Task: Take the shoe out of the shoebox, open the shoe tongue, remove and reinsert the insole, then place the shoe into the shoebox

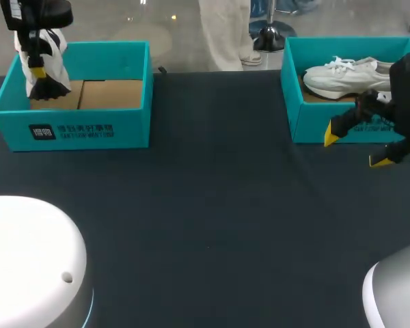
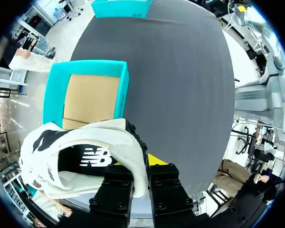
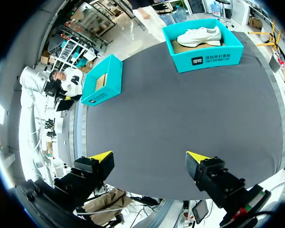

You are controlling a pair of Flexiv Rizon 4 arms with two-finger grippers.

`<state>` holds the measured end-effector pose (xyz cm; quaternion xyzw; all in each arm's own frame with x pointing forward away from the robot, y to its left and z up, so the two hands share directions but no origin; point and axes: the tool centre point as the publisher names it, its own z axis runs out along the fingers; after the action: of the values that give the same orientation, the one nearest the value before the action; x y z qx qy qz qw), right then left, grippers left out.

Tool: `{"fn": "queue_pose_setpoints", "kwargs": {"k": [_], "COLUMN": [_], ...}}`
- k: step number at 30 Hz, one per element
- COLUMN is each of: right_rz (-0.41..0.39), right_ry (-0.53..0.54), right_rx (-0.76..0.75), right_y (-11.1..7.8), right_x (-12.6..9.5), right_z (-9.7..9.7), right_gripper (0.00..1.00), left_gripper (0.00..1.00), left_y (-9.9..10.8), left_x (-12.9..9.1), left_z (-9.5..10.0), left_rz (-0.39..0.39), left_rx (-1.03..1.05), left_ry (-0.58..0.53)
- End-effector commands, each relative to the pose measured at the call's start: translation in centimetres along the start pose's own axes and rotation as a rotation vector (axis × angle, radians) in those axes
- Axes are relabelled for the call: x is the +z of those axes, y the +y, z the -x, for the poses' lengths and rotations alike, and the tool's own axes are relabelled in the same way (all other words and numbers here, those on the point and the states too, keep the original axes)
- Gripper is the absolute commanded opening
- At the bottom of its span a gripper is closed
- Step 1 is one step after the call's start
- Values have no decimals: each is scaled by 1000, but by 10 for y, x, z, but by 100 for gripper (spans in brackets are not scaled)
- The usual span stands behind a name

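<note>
My left gripper is shut on a white and black shoe and holds it in the air over the back left corner of the left teal shoebox. In the left wrist view the fingers pinch the shoe's collar, and the shoebox lies below with a bare cardboard floor. My right gripper stands open and holds nothing, in front of the right teal shoebox, which contains a second white shoe. The right wrist view shows its gripper high over the dark table, far from both boxes.
A dark cloth covers the table between the two boxes. The right shoebox with its white shoe stands at the far edge, and the left shoebox at the side edge.
</note>
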<state>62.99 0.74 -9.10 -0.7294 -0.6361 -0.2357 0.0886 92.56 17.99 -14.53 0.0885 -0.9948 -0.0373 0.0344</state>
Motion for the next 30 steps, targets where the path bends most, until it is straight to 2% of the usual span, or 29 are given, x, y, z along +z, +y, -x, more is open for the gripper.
{"fn": "queue_pose_setpoints", "kwargs": {"k": [1, 7, 14, 17, 30], "right_rz": [-8, -8, -8, -8, -8], "right_ry": [-5, -5, -5, -5, -5], "right_rx": [1, 1, 1, 1, 1], "right_y": [4, 4, 4, 4, 4], "right_x": [0, 0, 0, 0, 0], "right_z": [-3, -3, -3, -3, -3], "right_gripper": [100, 100, 100, 100, 100], "left_gripper": [0, 0, 0, 0, 0], "left_y": [23, 50, 64, 71, 71], "left_x": [-5, -3, 3, 8, 8], "left_z": [25, 40, 49, 57, 57], "left_rz": [7, 19, 37, 12, 12], "left_rx": [-8, -25, -64, -124, -124], "left_ry": [57, 72, 95, 130, 130]}}
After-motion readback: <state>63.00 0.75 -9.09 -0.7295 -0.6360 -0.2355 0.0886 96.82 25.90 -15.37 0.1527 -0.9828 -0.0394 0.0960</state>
